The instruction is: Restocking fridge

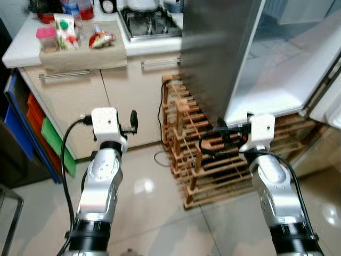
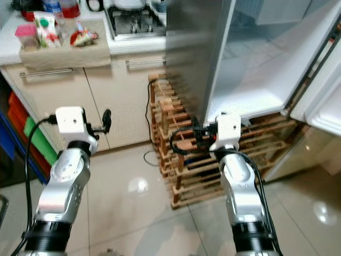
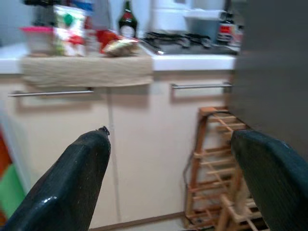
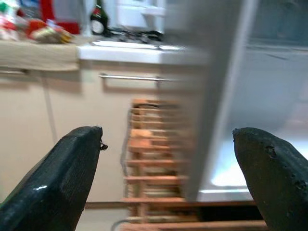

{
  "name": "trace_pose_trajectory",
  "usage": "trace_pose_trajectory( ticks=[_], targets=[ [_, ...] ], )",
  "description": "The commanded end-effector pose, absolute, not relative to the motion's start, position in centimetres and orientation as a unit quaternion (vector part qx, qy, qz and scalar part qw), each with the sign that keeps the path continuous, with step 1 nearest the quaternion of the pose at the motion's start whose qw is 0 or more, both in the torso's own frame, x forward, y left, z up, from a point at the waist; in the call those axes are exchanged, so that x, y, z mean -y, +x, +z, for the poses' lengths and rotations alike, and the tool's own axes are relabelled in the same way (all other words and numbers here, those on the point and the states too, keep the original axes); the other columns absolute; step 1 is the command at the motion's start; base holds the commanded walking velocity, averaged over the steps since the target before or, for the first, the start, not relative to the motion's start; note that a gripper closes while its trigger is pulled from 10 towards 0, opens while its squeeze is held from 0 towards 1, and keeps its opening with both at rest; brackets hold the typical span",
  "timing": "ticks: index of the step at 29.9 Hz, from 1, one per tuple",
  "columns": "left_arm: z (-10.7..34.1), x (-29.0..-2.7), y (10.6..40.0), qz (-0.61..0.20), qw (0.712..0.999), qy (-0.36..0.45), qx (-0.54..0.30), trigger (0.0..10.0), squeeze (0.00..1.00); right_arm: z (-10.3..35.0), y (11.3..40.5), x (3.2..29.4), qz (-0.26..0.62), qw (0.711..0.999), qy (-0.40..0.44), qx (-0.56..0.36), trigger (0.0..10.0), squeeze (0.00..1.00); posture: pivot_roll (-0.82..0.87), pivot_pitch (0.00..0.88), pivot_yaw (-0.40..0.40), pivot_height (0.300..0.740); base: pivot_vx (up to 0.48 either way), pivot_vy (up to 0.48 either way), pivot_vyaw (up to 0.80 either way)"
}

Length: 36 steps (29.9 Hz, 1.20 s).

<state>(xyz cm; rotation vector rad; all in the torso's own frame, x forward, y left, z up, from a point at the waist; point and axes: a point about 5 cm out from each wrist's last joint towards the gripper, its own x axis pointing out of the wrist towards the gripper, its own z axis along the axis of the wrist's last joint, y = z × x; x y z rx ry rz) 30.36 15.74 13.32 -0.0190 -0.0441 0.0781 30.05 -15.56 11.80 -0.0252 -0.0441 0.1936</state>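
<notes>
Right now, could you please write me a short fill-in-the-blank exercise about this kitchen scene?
1. The silver fridge door stands ____.
2. Both the left gripper and the right gripper have their fingers ____.
3. The slatted rack beside the fridge is made of ____.
4. The snack packets sit on the white ____.

Missing words: open; open; wood; counter

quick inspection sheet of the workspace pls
surface: glossy tiled floor; white countertop.
job's things: open fridge, interior shelf bare; packaged food on the counter.
clutter: wooden rack beside the fridge.
end effectors: left end effector open, empty; right end effector open, empty, facing the fridge.
cables: black cable down the cabinet front.
surroundings: gas stove; coloured boards.
</notes>
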Motion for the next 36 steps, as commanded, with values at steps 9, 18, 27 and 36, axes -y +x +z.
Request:
trace_pose_trajectory(
  ticks=[9,18,27,36],
  targets=[
    [13.6,-15.9,30.5,0.035,0.999,-0.017,0.021,10.0,0.00,11.9,30.1,15.2,0.104,0.994,0.008,0.026,10.0,0.00,-0.05,0.000,0.016,0.740,0.000,0.480,0.00],
    [13.7,-14.4,30.6,-0.020,0.999,-0.042,0.025,10.0,0.00,11.9,30.2,15.3,0.103,0.994,0.008,0.031,10.0,0.00,-0.05,0.000,0.022,0.740,0.000,0.148,0.59],
    [15.1,-14.1,30.9,-0.030,0.997,-0.027,0.063,10.0,0.00,12.0,30.3,14.6,0.109,0.993,0.013,0.035,10.0,0.00,-0.05,0.000,0.018,0.740,0.373,0.000,0.60],
    [15.5,-14.2,31.5,-0.039,0.997,-0.010,0.067,10.0,0.00,11.7,30.5,13.8,0.114,0.993,0.010,0.031,10.0,0.00,-0.05,0.000,0.036,0.740,0.480,0.000,0.25]
  ],
)
